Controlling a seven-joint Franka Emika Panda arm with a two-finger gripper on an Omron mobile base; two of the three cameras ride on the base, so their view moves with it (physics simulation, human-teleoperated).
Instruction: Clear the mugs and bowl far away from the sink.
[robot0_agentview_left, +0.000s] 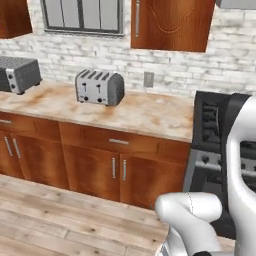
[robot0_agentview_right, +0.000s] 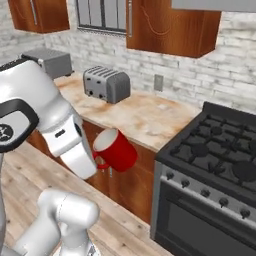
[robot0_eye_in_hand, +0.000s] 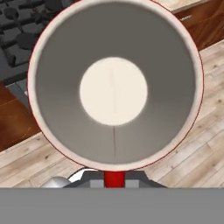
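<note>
One red mug (robot0_agentview_right: 116, 149) hangs in the air off the end of the robot's arm, tilted on its side with its pale mouth turned up and toward the arm, in front of the wooden cabinets (robot0_agentview_right: 127, 182) and below the edge of the counter (robot0_agentview_right: 145, 117). The gripper (robot0_agentview_right: 98, 161) is nearly closed, pinching the mug by its handle (the hand view looks straight down into the cup (robot0_eye_in_hand: 113, 89), with the handle at the bottom). A stove (robot0_agentview_right: 215, 155) stands just to the right; a toaster (robot0_agentview_right: 106, 83) sits on the counter behind.
</note>
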